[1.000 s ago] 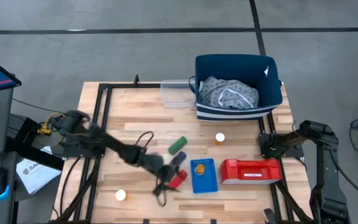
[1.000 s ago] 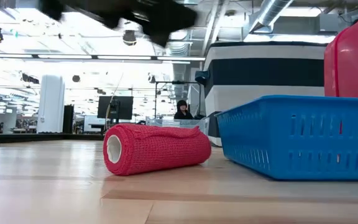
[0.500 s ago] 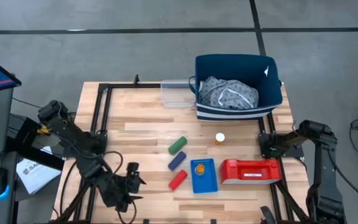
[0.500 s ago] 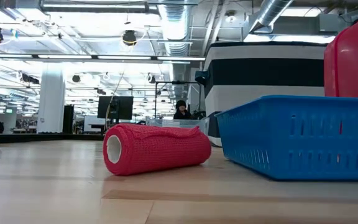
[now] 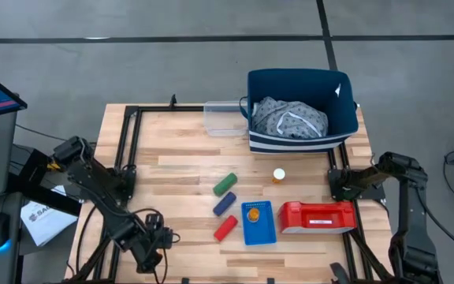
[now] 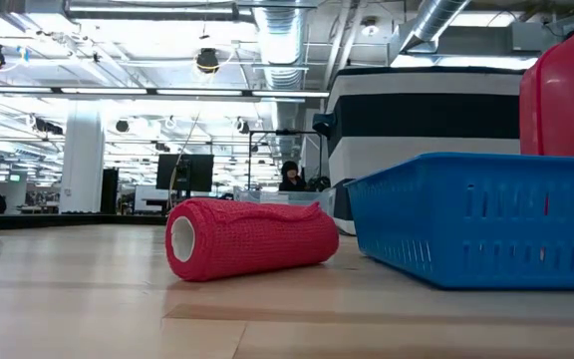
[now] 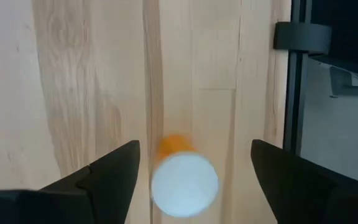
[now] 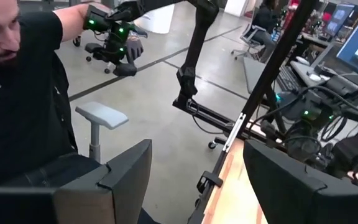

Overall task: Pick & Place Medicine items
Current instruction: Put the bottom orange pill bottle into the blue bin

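Three orange pill bottles with white caps are on the table. One bottle (image 7: 184, 183) stands upright near the table's near-left corner, between the fingers of my open left gripper (image 7: 194, 162). The gripper (image 5: 153, 248) points down over this bottle and hides it in the high view; neither finger touches it. A second bottle (image 5: 279, 175) stands on the bare wood mid-table. The third bottle (image 5: 252, 212) sits in the blue tray (image 5: 260, 233). My right gripper (image 5: 344, 186) waits open at the table's right edge.
Green (image 5: 225, 184), blue (image 5: 225, 203) and red (image 5: 225, 228) bandage rolls lie mid-table, left of the tray. A red case (image 5: 318, 217) lies right of the tray. A blue bin with cloth (image 5: 302, 110) and a clear container (image 5: 223, 118) stand at the far edge. A person (image 8: 17, 93) shows beyond the table.
My left gripper has swung from beside the red bandage roll toward the table's near-left corner and now hovers over the bottle there, fingers pointing down. It has left the low view. Nothing on the table has moved.
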You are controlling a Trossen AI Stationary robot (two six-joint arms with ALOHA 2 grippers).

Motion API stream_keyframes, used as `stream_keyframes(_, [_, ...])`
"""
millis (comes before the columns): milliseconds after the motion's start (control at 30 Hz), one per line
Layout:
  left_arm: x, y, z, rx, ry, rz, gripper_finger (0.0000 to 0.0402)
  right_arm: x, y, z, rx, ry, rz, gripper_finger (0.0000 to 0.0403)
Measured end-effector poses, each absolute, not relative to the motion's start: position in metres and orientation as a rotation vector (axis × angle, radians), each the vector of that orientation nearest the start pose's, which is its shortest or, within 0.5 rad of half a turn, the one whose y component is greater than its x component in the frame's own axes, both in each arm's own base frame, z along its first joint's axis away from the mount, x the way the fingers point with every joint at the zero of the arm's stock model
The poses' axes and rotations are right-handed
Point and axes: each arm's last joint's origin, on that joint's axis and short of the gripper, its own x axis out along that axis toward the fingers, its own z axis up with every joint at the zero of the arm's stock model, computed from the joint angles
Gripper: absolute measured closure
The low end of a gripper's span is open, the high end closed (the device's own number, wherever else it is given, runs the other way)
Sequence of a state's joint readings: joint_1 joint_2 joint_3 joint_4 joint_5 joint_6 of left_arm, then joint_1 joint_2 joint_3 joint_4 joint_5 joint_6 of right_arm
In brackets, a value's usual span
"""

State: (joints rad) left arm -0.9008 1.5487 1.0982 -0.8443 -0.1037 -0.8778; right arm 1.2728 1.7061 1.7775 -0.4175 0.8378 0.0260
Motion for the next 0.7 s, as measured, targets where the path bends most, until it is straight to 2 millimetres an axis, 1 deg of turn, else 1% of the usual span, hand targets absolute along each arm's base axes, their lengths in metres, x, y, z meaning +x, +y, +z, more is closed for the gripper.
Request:
stream_keyframes(200, [0.17,-0.224,0.224,-0.112,1.349,-0.078,0.0103,0.132,0.355,0.413,-0.281,0.179,0.43,0.0152])
stream_keyframes(433, [0.167,-0.224,0.223,-0.104,1.325,-0.033,0.0103,0.128,0.356,0.413,-0.278,0.176,0.44,0.0152])
stream_keyframes(700, [0.16,-0.224,0.216,-0.126,1.341,0.002,0.0103,0.128,0.356,0.413,-0.276,0.175,0.438,0.0152])
